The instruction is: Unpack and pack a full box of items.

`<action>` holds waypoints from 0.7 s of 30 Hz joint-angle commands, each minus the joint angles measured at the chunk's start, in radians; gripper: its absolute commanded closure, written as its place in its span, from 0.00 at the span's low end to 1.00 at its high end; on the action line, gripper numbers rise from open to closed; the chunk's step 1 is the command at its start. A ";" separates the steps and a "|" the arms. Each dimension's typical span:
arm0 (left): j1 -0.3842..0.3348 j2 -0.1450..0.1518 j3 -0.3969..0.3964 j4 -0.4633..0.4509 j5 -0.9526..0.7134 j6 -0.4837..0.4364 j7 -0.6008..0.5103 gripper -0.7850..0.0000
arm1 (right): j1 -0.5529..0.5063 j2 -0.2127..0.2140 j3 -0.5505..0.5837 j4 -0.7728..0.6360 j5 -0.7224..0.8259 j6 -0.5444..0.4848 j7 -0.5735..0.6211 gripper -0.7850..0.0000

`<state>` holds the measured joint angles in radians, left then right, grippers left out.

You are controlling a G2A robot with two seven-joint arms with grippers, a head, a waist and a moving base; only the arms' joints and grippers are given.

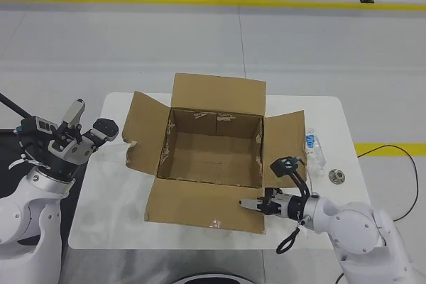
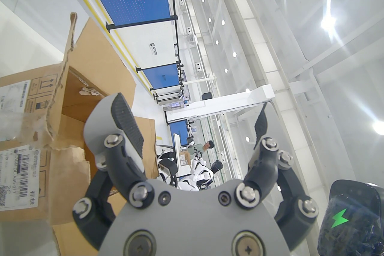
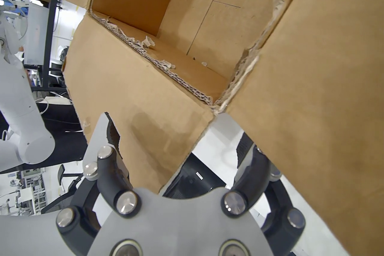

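An open cardboard box (image 1: 214, 123) stands in the middle of the white table (image 1: 113, 213), its four flaps folded outward and its torn inside bare. My right gripper (image 1: 247, 204) is at the box's near right corner, open, its fingers (image 3: 111, 134) spread to either side of the front flap's corner (image 3: 144, 125). The inside of the box (image 3: 192, 14) lies beyond them. My left gripper (image 1: 105, 129) hovers just off the left flap (image 1: 143, 124), open with nothing between its fingers (image 2: 127, 119). The labelled box (image 2: 90, 65) stands beside it.
A clear plastic bottle (image 1: 312, 145) lies on the table against the right flap. A small round metal piece (image 1: 336, 175) sits near the table's right edge. A black cable (image 1: 405, 160) runs over the floor to the right.
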<state>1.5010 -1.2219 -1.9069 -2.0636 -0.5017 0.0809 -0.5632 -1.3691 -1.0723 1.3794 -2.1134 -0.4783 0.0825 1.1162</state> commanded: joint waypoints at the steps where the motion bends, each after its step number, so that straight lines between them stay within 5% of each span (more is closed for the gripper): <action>1: 0.000 0.000 0.000 0.000 0.000 0.000 0.000 0.00 | -0.017 0.004 0.027 -0.016 -0.029 0.020 -0.009 0.00; 11: 0.000 0.000 0.000 0.000 0.000 0.000 0.000 0.00 | -0.255 0.037 0.370 -0.191 -0.197 -0.020 -0.004 0.00; 16: 0.000 0.000 0.000 0.000 0.000 0.000 0.000 0.00 | -0.341 0.045 0.397 -0.213 -0.424 -0.079 -0.042 0.00; 21: 0.000 0.000 0.000 0.000 0.000 0.000 0.000 0.00 | -0.314 0.051 0.389 -0.143 -0.498 -0.111 -0.028 0.00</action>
<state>1.5010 -1.2219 -1.9069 -2.0636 -0.5017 0.0809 -0.5632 -1.6961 -1.0224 1.7678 -2.2768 -0.9775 -0.0247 1.0853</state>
